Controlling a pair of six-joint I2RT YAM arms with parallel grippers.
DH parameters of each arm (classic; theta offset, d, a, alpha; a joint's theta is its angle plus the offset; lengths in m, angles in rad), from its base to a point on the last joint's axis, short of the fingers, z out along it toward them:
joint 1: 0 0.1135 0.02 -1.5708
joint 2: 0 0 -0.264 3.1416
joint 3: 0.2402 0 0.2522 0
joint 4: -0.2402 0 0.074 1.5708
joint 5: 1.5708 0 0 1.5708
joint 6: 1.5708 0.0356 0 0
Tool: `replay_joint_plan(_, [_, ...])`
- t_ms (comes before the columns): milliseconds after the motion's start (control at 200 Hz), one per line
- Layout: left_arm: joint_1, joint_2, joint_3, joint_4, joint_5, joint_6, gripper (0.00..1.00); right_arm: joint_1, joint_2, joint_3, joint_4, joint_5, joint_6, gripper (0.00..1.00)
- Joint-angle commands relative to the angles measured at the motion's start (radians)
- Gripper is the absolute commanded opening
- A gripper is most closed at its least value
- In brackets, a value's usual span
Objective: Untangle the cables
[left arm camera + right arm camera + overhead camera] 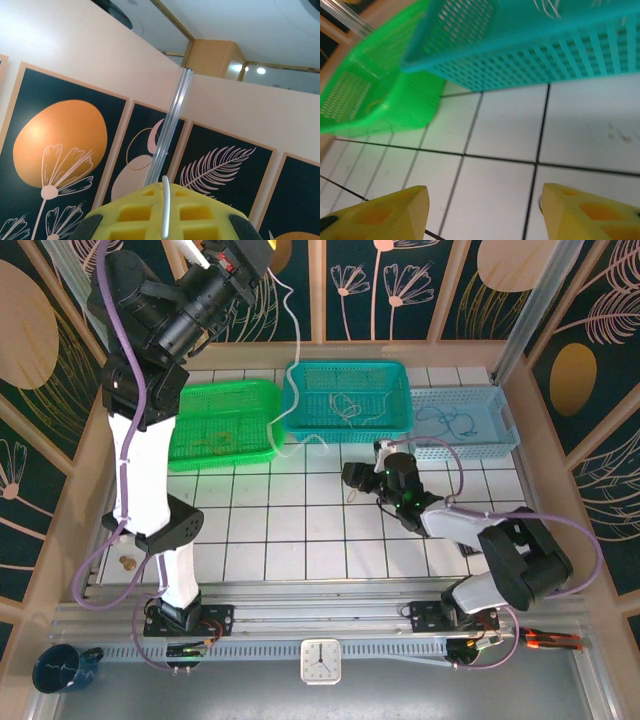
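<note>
Left end effector (164, 214) is up high, pinched tight on a white cable (165, 192) that dangles down to the teal basket (400, 375). Right end effector (485, 210) sits low over the worktop (300, 530) by that basket, spread wide, nothing in it.

White-and-black arms (140, 470) trail purple hoses (530, 516) and end in yellow, grid-moulded claw fingers (585, 212).

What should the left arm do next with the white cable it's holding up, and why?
Probably swing the left claw rightward and lower the white cable into the teal basket: other white cables lie there, while this one's tail trails outside its near-left corner.
</note>
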Motion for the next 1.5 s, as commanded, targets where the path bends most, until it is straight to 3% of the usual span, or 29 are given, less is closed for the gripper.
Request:
replay_joint_plan(0, [0.007, 0.025, 0.007, -0.019, 0.022, 0.011, 0.0, 0.009, -0.074, 0.061, -0.105, 0.0, -0.06, 0.62])
replay_joint_plan(355, [0.007, 0.104, 0.008, 0.04, 0.04, -0.005, 0.0, -0.011, -0.166, 0.165, -0.242, 0.081, -0.109, 0.64])
replay_joint_plan(1016, [0.011, 0.268, 0.008, 0.21, -0.108, 0.158, 0.0, -0.098, -0.288, 0.064, -0.305, 0.097, -0.057, 0.64])
replay_joint_plan(1306, [0.021, 0.347, 0.008, 0.318, -0.097, 0.177, 0.0, -0.127, -0.323, 0.045, -0.332, 0.082, -0.059, 0.65])
replay_joint_plan(1496, [0.026, 0.409, 0.007, 0.305, -0.103, 0.176, 0.0, -0.141, -0.332, 0.041, -0.329, 0.073, -0.057, 0.65])
